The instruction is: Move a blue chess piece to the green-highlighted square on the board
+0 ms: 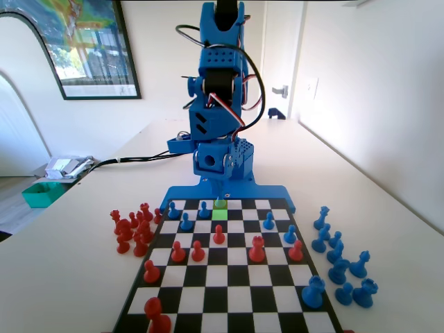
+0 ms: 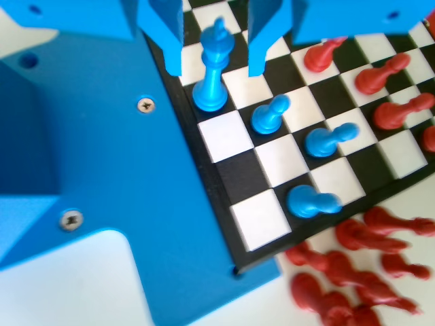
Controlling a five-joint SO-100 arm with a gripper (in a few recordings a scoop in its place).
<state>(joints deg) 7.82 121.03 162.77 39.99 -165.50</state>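
Observation:
The slim blue chess piece [image 2: 214, 64] with a pointed top stands upright on a dark square in the row beside the board's black rim [image 2: 187, 146]. My gripper [image 2: 215, 68] is low over it and open. One jaw hangs on each side of the piece, with a gap on both sides. In the fixed view the gripper [image 1: 220, 193] is down at the board's far edge, and the piece [image 1: 220, 202] shows just below it. The green-highlighted square [image 1: 220, 214] lies directly in front of the piece, one row nearer the camera, with nothing on it.
Blue pawns [image 2: 270, 114] [image 2: 329, 139] [image 2: 311, 202] stand close beside the piece. Red pieces [image 1: 219, 234] [image 1: 257, 248] hold the board's middle. Off the board lie a red cluster [image 1: 132, 229] on the left and bigger blue pieces [image 1: 340, 257] on the right.

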